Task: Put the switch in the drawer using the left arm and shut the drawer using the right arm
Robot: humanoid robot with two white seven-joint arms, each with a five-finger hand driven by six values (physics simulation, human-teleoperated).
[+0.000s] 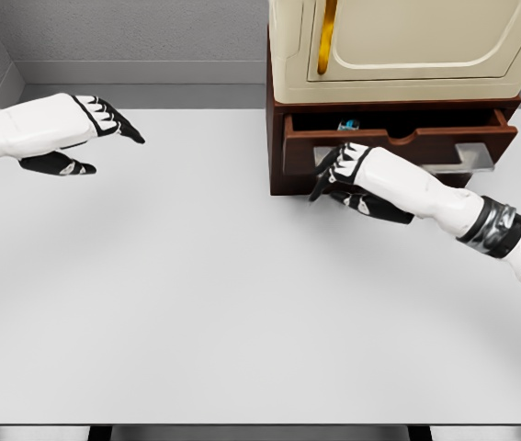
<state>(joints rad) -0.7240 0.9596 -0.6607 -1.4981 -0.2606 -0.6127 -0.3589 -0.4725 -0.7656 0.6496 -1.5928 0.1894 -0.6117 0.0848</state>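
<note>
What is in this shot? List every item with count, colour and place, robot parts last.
table: one, white, fills most of the view.
cabinet: one, dark brown wood, far right of the table.
drawer: one, dark brown, partly open in the cabinet front.
switch: one, small with a blue part, inside the open drawer; mostly hidden.
appliance: one, cream with a gold handle, on top of the cabinet.
left hand: one, white and black, upper left above the table, fingers relaxed, holding nothing.
right hand: one, white and black, at the drawer front, fingers against its left part.
</note>
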